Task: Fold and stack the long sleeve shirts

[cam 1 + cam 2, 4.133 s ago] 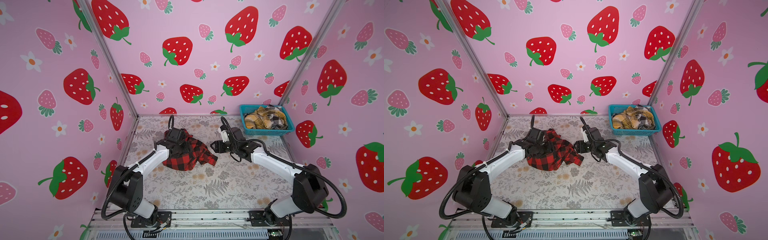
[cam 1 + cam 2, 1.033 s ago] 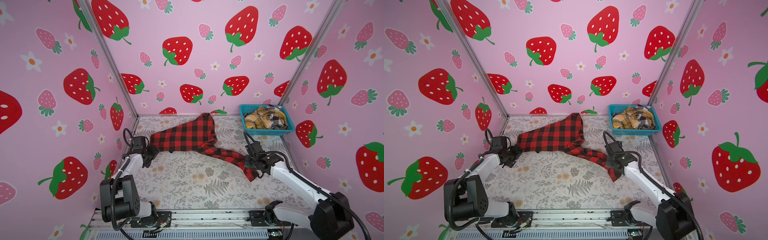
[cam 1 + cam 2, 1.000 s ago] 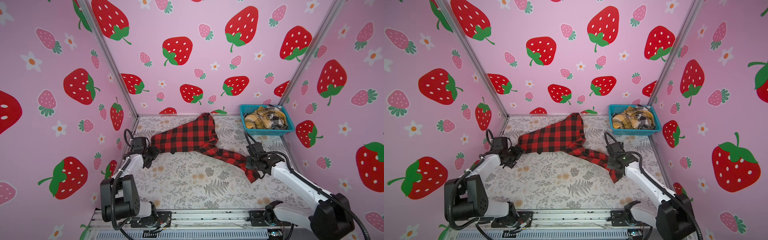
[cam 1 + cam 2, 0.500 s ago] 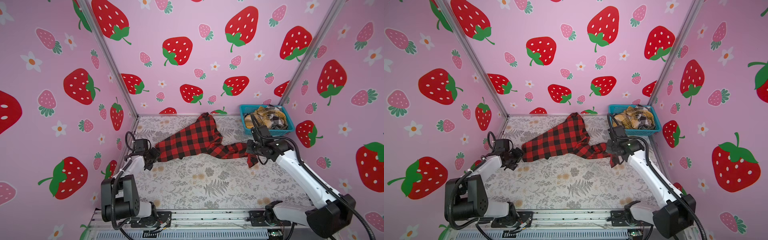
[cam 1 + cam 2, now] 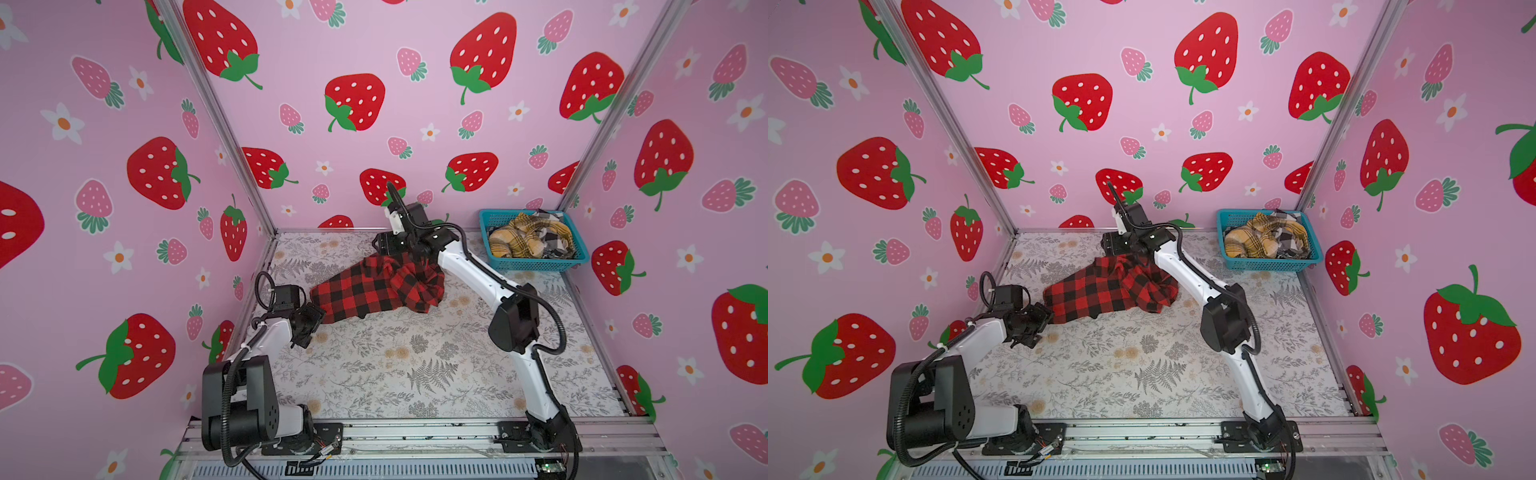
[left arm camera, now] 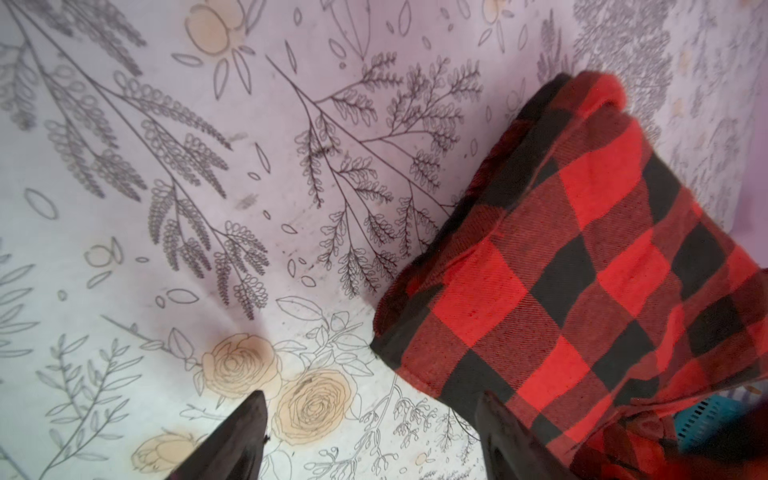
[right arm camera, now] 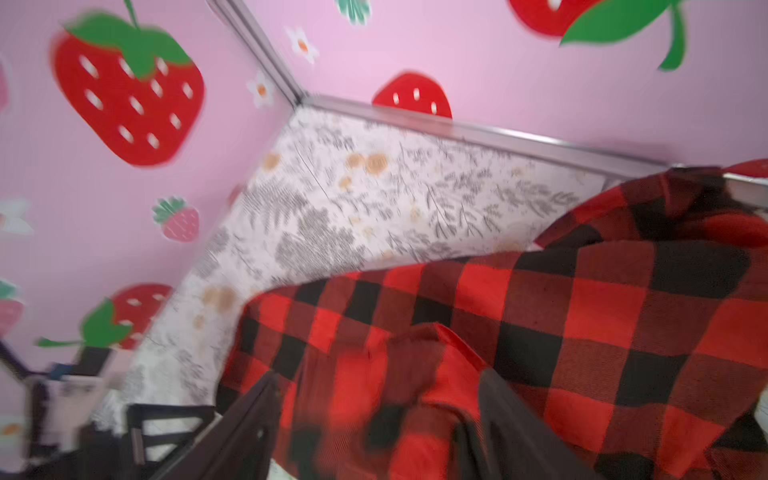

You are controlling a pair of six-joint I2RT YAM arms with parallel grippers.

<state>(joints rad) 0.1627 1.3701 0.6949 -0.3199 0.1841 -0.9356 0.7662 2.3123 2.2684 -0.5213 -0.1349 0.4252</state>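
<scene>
Left wrist view: the left gripper [image 6: 370,399] stands open, its two dark fingers [image 6: 241,432] spread wide above the floral table [image 6: 174,232], with nothing between them but printed roses. One finger lies just at the hemmed corner of the red-and-black shirt [image 6: 582,266].

Both top views: the shirt [image 5: 374,286] [image 5: 1104,286] lies on the rear middle of the table [image 5: 415,365]. Its flatter end reaches toward the left gripper [image 5: 311,322] [image 5: 1038,322]. Its opposite end is bunched into a heap below the right gripper [image 5: 409,253] [image 5: 1133,255], whose arm reaches across to the back wall.

Right wrist view (blurred): the right gripper [image 7: 374,386] is open too. Its fingers [image 7: 249,419] are set wide apart, with a loose red fold of the shirt [image 7: 582,316] lying between them. Whether the pads touch the cloth cannot be told.

At the rear right corner sits a teal basket [image 5: 536,264] holding more long sleeve shirts [image 5: 523,241], yellow plaid and black-and-white plaid, crumpled together. The basket is well apart from the red-and-black shirt.
</scene>
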